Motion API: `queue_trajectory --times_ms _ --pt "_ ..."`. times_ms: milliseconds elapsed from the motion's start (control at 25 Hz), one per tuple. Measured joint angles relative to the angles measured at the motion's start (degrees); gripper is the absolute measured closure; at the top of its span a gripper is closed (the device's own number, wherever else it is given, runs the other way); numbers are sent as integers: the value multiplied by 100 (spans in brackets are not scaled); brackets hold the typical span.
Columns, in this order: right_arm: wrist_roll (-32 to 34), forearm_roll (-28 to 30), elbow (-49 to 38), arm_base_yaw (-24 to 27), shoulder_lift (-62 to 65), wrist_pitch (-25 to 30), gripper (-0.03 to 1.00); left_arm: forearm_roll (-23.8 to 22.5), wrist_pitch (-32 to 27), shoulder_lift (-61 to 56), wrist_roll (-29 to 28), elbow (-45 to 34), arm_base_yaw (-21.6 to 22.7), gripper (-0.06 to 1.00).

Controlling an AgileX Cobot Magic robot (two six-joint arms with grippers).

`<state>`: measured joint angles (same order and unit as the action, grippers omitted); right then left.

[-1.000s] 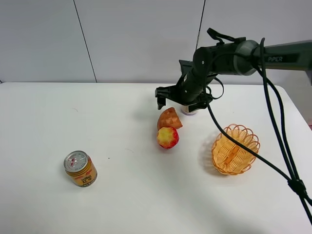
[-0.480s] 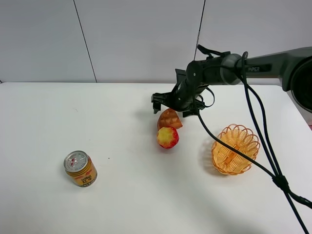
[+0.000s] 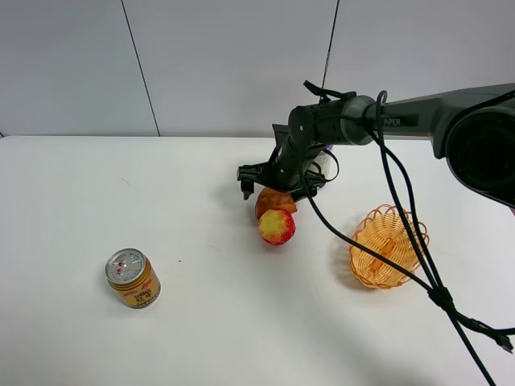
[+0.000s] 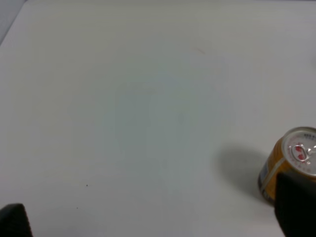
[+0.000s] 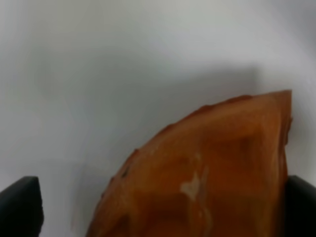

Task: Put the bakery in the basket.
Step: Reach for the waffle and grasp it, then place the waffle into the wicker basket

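Observation:
The bakery, an orange-brown waffle wedge (image 3: 273,200), lies on the white table just behind a red-and-yellow apple. My right gripper (image 3: 273,186) is low over the waffle, open, with its jaws on either side of it. In the right wrist view the waffle (image 5: 212,168) fills the space between the two dark fingertips (image 5: 19,207), and I cannot tell whether they touch it. The orange-yellow woven basket (image 3: 388,245) stands empty to the right. My left gripper (image 4: 155,217) is open and empty over bare table; its arm is out of the exterior high view.
The apple (image 3: 276,227) touches or nearly touches the waffle's near side. A yellow drink can (image 3: 133,278) stands at the front left and shows in the left wrist view (image 4: 291,163). The right arm's cables (image 3: 402,209) hang across the basket.
My right gripper has moved left and down, from behind and right of the waffle to straddling it. The waffle has shifted slightly left; the apple, basket and can have not moved.

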<state>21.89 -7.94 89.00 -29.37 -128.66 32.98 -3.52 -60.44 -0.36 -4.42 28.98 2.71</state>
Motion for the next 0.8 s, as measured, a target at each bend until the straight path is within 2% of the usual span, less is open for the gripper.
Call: queue_trajectory --times_ms 120,200,240,800 --pt "0 27 6 0 0 76 16 0 0 0 0 0 0 -5" --pt "-5 27 27 0 0 150 28 0 0 0 0 0 0 -5" --pt "-5 27 33 0 0 175 31 0 0 0 0 0 0 -5" --pt "-268 173 19 -11 396 348 31 0 0 0 0 0 0 -5"
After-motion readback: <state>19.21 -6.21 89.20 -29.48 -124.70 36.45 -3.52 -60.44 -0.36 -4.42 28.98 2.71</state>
